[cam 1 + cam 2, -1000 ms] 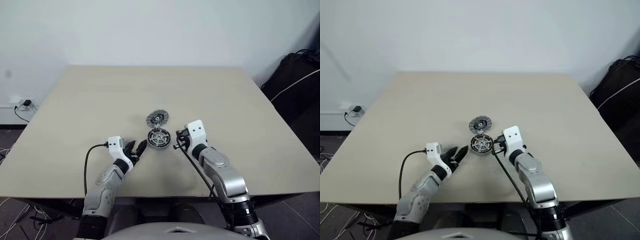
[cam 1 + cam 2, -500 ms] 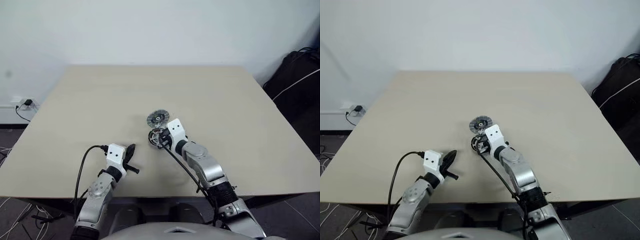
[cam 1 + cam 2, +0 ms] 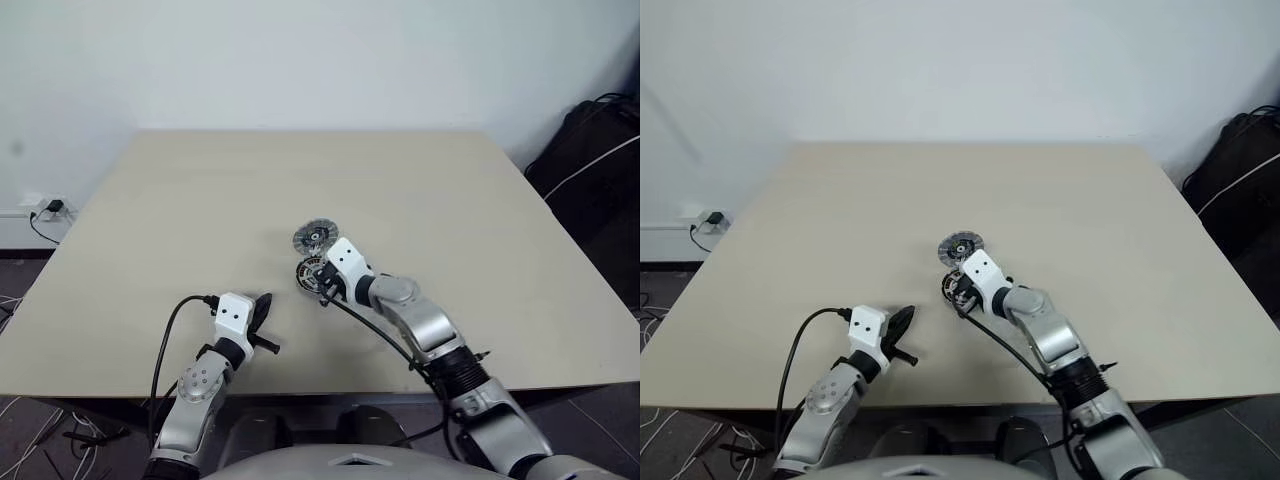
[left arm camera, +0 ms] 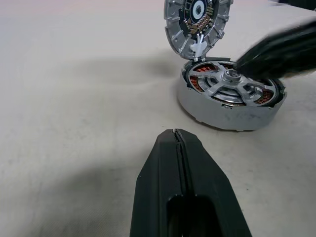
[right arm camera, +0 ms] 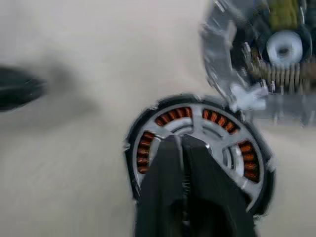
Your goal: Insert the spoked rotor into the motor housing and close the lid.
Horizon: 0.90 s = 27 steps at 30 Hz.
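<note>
The motor housing (image 4: 229,111) sits mid-table, and the spoked rotor (image 4: 217,85) lies inside it with copper windings showing between the spokes. Behind the housing the lid (image 4: 197,19) stands tipped up, its inner face showing. My right gripper (image 5: 180,140) hovers over the rotor's hub with its fingers pressed together; whether it touches the hub I cannot tell. In the head view it covers the near right side of the housing (image 3: 306,271). My left gripper (image 4: 175,133) is shut and holds nothing, a short way from the housing on the table's near left (image 3: 262,306).
The beige table (image 3: 450,200) has its front edge just below both arms. A black cable (image 3: 170,325) loops from my left wrist over that edge. A black bag (image 3: 590,150) sits off the table's right side, and a power socket sits low on the wall at left.
My left gripper closed from open and rolled. My right arm swung left from beside the housing until its fingers stood over the rotor.
</note>
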### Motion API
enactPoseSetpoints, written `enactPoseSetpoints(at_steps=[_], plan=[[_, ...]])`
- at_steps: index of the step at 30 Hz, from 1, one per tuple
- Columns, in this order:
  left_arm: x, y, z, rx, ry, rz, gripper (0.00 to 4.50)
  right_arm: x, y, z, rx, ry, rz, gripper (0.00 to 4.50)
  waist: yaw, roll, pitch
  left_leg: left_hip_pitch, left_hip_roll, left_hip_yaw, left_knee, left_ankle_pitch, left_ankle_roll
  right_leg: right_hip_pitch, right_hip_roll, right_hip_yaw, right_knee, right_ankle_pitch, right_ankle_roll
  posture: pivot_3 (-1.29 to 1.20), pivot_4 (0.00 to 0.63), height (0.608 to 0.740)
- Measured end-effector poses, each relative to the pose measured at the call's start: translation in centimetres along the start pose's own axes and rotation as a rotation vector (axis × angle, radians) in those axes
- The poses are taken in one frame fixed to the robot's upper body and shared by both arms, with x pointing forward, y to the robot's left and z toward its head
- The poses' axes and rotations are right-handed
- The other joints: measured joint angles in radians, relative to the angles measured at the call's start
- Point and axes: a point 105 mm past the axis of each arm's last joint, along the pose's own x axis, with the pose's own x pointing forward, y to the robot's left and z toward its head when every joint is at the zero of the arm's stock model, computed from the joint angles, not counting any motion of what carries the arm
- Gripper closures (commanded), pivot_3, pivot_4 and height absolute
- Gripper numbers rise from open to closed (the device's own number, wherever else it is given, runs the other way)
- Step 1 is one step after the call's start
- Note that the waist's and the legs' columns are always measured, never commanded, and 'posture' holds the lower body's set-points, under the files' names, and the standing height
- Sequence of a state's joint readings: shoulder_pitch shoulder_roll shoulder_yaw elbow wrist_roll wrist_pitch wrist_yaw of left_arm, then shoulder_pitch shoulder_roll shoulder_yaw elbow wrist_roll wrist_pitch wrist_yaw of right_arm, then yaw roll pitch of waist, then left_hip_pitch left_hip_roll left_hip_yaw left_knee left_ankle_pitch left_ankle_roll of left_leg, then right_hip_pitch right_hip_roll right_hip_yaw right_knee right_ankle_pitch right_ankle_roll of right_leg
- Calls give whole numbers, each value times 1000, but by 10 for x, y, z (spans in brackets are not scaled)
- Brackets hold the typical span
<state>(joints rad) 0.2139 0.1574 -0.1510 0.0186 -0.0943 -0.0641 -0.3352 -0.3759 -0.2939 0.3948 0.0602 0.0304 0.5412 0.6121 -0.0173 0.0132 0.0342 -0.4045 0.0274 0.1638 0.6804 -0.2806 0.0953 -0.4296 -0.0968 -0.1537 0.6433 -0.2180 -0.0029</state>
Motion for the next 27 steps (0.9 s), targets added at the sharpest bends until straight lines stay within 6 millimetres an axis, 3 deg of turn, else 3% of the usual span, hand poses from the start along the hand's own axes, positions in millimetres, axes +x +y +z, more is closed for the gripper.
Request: enactPoseSetpoints(at_steps=[3,6,9,15,22,27], plan=[[1,-3,1,-2,-9,-9,4500,-10,1,12,-141,28,79,2657,2,0,0,0,0,-1,0,-1,1,0,0,-1,0,0,0,0,0,740],[3,-7,2,-8,-15,-23,4500,-17,8,6,-271,110,180,1676,5,0,0,0,0,-1,1,-1,2,0,0,-2,0,0,0,0,0,740],[3,-9,3,-12,-19,-31,4500,-19,12,1,-356,172,247,1676,6,-1,0,0,0,-1,1,-1,2,1,-1,-2,0,0,0,0,0,740],[5,-11,5,-19,-27,-32,4500,-13,5,10,-413,168,229,1676,8,-2,1,0,0,-1,2,0,0,1,-1,-2,0,0,1,0,0,740],[6,-12,5,-23,-30,-32,4500,-10,11,-1,-491,231,288,1676,7,-2,1,0,0,0,3,0,0,1,-1,-2,0,1,1,0,0,740],[6,-12,6,-25,-34,-32,4500,-9,4,-9,-527,287,295,1676,7,-2,1,0,0,0,3,0,0,1,-1,-2,0,1,1,0,0,740]])
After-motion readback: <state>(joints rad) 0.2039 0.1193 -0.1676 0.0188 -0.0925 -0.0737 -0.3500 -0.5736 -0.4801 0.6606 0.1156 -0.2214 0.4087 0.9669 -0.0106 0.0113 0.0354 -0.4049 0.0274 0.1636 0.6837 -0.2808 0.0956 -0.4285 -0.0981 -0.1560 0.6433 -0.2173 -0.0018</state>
